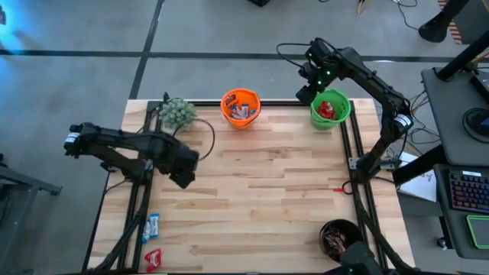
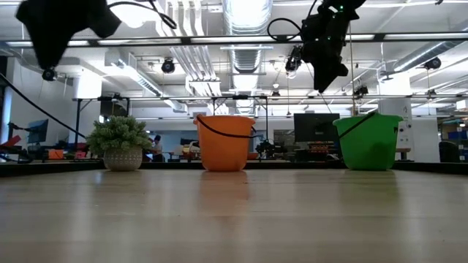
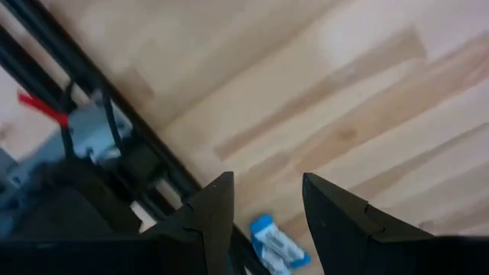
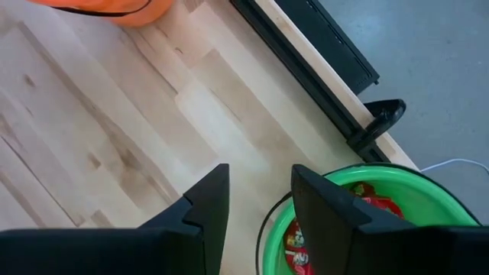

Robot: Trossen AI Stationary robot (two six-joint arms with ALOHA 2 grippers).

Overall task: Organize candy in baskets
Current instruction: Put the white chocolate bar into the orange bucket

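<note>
Three baskets stand on the wooden table: an orange one [image 1: 241,107] at the far middle holding candy, a green one [image 1: 330,109] at the far right holding red candy [image 4: 374,205], and a black one [image 1: 341,237] at the near right. A blue-and-white candy [image 1: 153,227] and a red candy [image 1: 153,260] lie flat at the near left. My left gripper [image 1: 183,174] hangs open high above the table's left part, pointing down, with the blue-and-white candy [image 3: 276,244] far below it. My right gripper [image 4: 260,172] is open and empty, high above the green basket's far-left rim.
A fuzzy grey-green plant in a pot [image 1: 177,113] stands at the far left. Black frame rails [image 1: 137,206] run along the table's left and right sides. Bare wood [image 1: 267,198] fills the table's middle.
</note>
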